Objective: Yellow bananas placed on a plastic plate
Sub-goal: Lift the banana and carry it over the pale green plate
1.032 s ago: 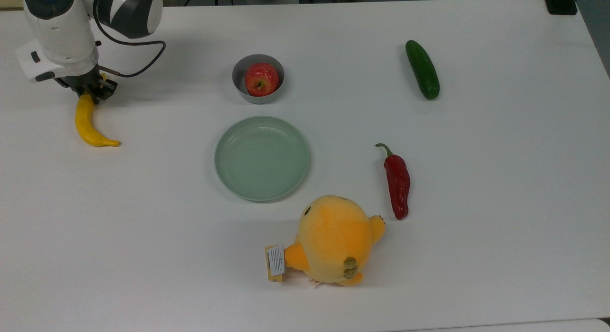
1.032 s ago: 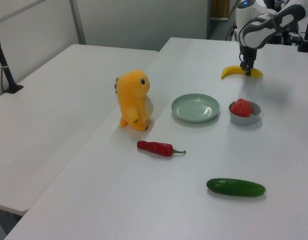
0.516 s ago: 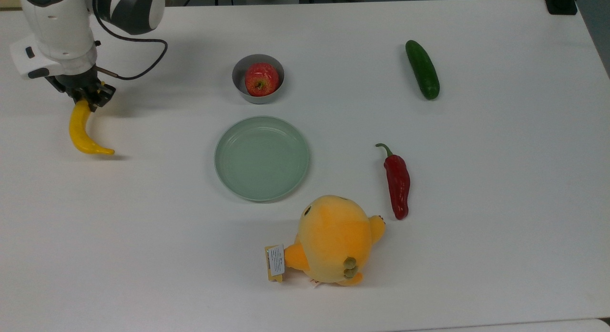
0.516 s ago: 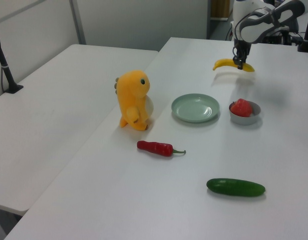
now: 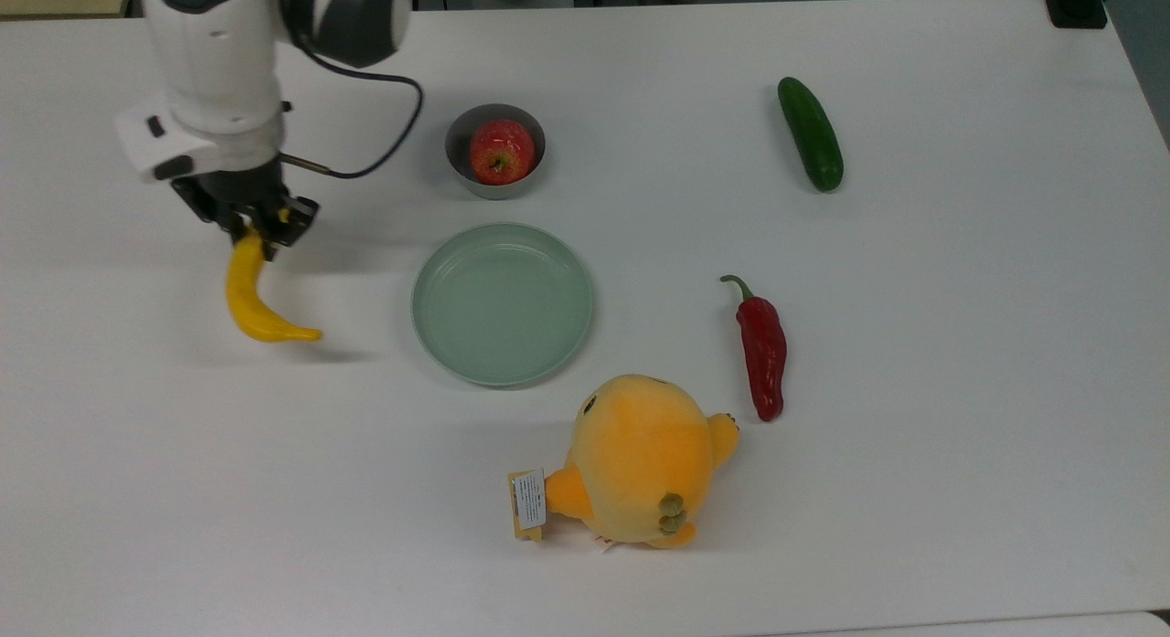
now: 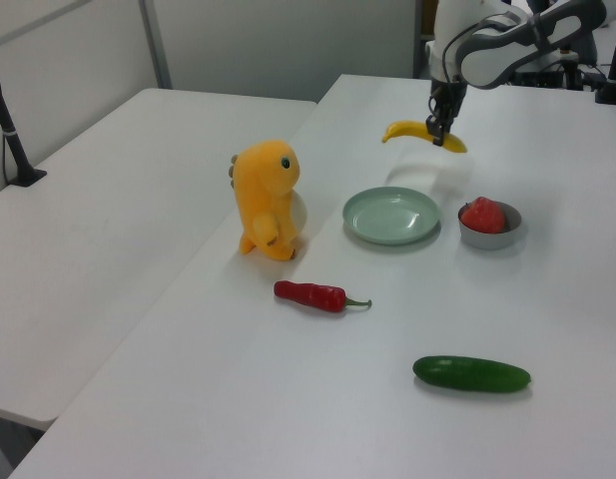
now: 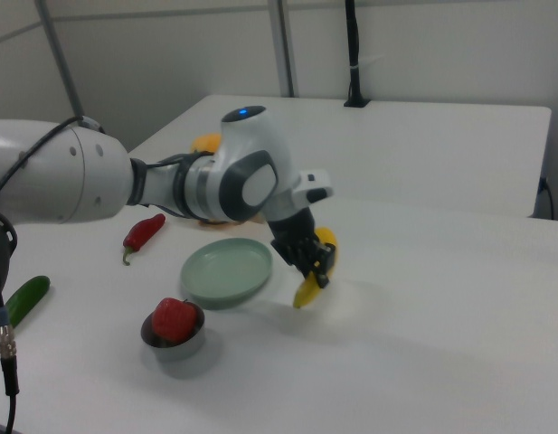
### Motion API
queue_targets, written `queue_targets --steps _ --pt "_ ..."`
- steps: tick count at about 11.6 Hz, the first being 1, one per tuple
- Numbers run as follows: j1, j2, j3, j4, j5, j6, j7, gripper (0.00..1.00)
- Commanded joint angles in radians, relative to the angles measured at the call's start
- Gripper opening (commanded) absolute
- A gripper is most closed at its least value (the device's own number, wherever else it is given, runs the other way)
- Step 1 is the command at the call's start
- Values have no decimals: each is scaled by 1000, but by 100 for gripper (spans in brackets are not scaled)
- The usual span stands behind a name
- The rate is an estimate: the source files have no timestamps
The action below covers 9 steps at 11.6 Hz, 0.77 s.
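One gripper (image 5: 259, 228) is what we see at the end of the white arm, its fingers closed around the yellow banana (image 5: 254, 299) near its middle, so that part is covered in the top view. We see the banana hanging clear of the white tabletop (image 5: 914, 491); in the left view it floats above the surface with a faint shadow under it, and in the right view its lower tip points down beside the plate. In the top view the banana sits on the top view's left of the pale mint-green plate (image 5: 502, 303), apart from it, and nothing lies on the plate. Behind the plate in the top view stands a small grey bowl (image 5: 459, 136) with a red apple (image 5: 502, 152) inside. We also see a green cucumber (image 5: 810, 133) far off on the top view's right, a red chilli pepper (image 5: 762, 350) between it and the near edge, and a yellow-orange plush toy (image 5: 640, 459) just below the plate with a paper tag at its side. In the right view the arm's body hides most of the plush toy, and the cucumber is cut off at the right view's left edge.
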Motion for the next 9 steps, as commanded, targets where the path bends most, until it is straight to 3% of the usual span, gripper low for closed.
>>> queue_targets --steps 1,4,8,9 --pt "33 -12 84 -6 -1 13 85 5" --pt "53 -9 201 22 1 1 104 5" --pt "122 3 223 -13 -7 -9 185 8" --pt "122 4 226 -21 -6 -9 188 15"
